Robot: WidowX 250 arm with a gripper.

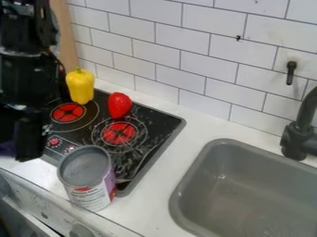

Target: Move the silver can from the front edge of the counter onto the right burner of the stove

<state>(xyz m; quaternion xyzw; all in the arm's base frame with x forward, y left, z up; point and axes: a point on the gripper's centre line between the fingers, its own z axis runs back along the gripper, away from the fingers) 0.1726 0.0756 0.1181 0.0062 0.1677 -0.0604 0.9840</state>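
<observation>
Here's your tool [21,144], hanging down at the left edge, over the left side of the black stove [159,140], and whether it's wide or narrow you cannot tell from here. A dark purple patch [7,148] shows right beside it, too cut off to name, so you can't say whether it's gripped or just behind. Now look at the can [85,179]: it's the nearest clear thing, just to the tool's right in view, at the front edge of the stove with its round grey top facing up. It looks steady because it's on its flat end, down on the white table [147,203], though whether its base also meets the stove's rim is hidden. Farther back, you've got the yellow pepper [80,86] upright, stalk on top, its broad bottom likely what lets it stand beside the rear burner [67,112]. And there's the red strawberry [119,105], just behind the front burner [119,133], near the wall side, between pepper and open stove top. Over on your right sits the grey sink [238,196], set into the table, well apart from the can.
</observation>
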